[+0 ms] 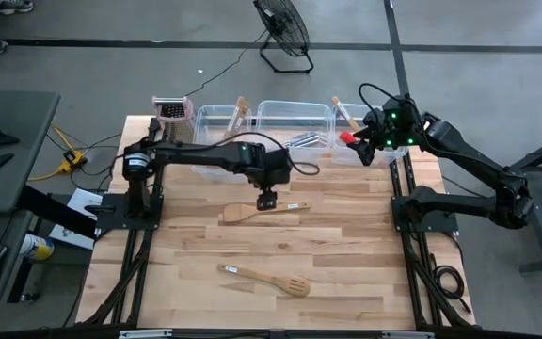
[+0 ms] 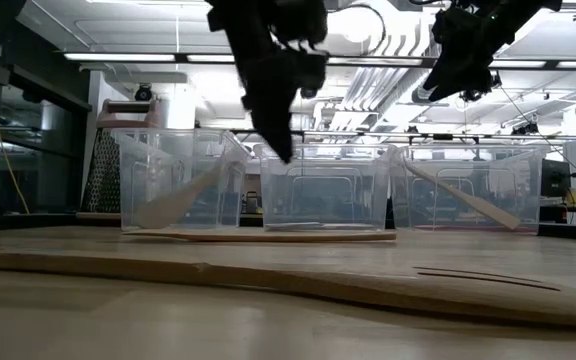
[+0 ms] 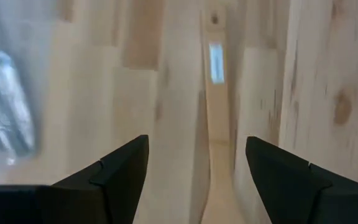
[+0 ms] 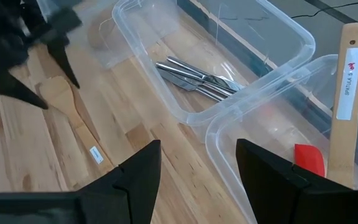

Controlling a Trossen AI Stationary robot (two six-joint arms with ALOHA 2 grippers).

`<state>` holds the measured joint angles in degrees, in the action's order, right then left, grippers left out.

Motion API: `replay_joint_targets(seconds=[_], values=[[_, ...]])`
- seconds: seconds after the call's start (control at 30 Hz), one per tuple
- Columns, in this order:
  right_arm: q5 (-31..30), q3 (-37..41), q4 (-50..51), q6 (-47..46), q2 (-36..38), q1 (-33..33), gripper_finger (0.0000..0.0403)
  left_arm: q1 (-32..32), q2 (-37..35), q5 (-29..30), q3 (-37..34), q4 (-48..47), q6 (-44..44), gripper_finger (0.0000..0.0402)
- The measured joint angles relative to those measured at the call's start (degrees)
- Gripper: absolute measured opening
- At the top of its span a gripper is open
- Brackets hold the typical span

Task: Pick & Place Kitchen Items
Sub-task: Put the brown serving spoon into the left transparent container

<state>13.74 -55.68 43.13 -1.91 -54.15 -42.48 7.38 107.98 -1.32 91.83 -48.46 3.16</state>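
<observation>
Our left gripper hung wide open just above the wooden spatula lying mid-table. We judged it light, stiff and smooth, best pinched across its slim handle. A slotted wooden spatula lay nearer. At the far right, our right gripper hovered open and empty over the right tub, which held a red spatula.

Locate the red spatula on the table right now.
In the high view the red spatula lies in the right-hand clear tub, beside a leaning wooden handle, directly under the right gripper.
</observation>
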Motion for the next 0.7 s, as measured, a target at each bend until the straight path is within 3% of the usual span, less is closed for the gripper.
replay_joint_targets(seconds=[0.23,0.47,0.7], values=[[-0.08,0.00,0.25,-0.99,0.04,0.00,0.0200,-1.42,1.88,-2.02,-1.28,-7.88,0.54,0.0267],[-0.26,0.00,0.23,-0.70,0.04,0.00,0.0200,-3.06,3.51,-2.56,-5.42,-1.16,-3.71,0.0267],[-0.13,0.00,0.25,-0.49,0.06,0.00,0.0200,-3.41,5.27,-2.19,-5.78,-0.31,-4.94,0.0267]])
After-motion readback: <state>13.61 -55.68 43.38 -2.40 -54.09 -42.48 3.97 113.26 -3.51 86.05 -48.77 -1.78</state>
